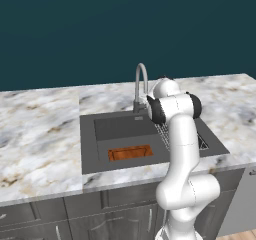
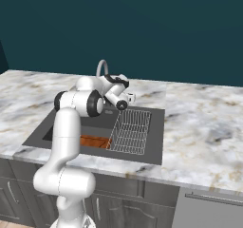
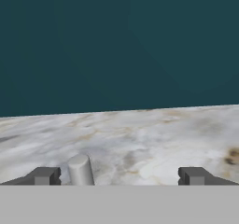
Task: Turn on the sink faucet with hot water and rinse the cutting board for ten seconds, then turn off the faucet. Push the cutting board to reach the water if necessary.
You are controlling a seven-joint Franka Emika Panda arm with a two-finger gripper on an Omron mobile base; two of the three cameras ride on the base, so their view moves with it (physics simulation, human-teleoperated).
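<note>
The grey gooseneck sink faucet (image 1: 141,82) rises behind the dark sink (image 1: 95,149); its arch (image 2: 101,67) shows above my hand (image 2: 115,85). The orange-brown cutting board (image 1: 130,153) lies flat on the basin floor near the front, partly hidden by my arm in the right base view (image 2: 91,140). My gripper (image 3: 120,176) is open and level, pointing at the back counter and wall. A short grey cylinder (image 3: 80,170), seemingly a part of the faucet, stands between the fingers, close to the left fingertip (image 3: 45,175). No water stream is visible.
A wire dish rack (image 2: 131,131) sits in the right part of the basin. White-brown marbled counter (image 1: 40,134) surrounds the sink, with a dark teal wall behind it. Grey cabinet fronts (image 1: 75,219) run below the counter.
</note>
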